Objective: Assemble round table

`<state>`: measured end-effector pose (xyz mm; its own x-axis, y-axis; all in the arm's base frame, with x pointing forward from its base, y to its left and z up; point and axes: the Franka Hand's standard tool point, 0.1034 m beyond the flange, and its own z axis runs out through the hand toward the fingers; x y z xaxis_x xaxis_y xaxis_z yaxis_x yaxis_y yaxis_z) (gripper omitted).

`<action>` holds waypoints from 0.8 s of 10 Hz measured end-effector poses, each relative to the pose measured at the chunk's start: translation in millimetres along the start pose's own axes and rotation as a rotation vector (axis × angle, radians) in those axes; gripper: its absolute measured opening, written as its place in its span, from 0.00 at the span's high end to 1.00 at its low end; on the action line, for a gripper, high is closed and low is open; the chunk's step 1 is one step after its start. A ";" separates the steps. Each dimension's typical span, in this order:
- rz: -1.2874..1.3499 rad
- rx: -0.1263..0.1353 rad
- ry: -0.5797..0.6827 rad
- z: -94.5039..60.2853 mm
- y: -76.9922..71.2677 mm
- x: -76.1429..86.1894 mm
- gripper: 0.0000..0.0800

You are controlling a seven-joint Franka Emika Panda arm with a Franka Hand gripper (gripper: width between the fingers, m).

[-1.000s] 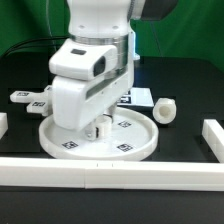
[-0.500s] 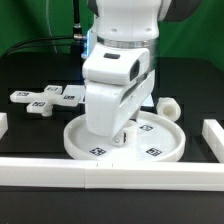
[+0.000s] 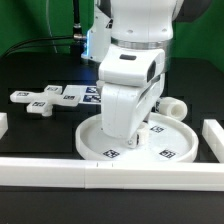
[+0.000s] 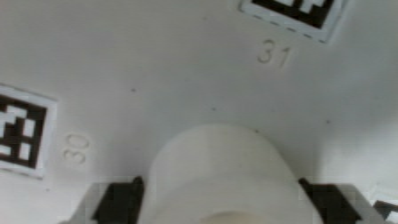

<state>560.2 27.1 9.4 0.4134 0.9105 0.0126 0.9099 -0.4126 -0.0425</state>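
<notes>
Looks like positioning: gripper (image 3: 131, 140) pinches the hub (image 4: 217, 170) of the big white rimmed plastic disc (image 3: 170, 142), lower middle; release probably comes next.

The arm (image 3: 135, 75) points straight down, its tool (image 3: 118, 138) clamped.

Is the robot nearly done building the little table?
Not nearly. Done: nothing is joined yet. In hand: the end effector grips the disc by its hub. Left: the post lies loose beside the disc, and the cross-shaped foot sits apart, both unattached.
</notes>
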 end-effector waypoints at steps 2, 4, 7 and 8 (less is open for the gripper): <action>0.023 -0.003 0.001 0.4 -4.0 12.6 0.49; 0.041 -0.004 -0.001 0.3 -3.9 12.6 0.49; 0.045 -0.003 0.000 0.3 -2.8 10.2 0.49; 0.045 -0.003 0.000 0.4 -2.9 10.1 0.37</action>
<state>561.7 37.4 9.2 0.4541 0.8909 0.0106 0.8904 -0.4534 -0.0403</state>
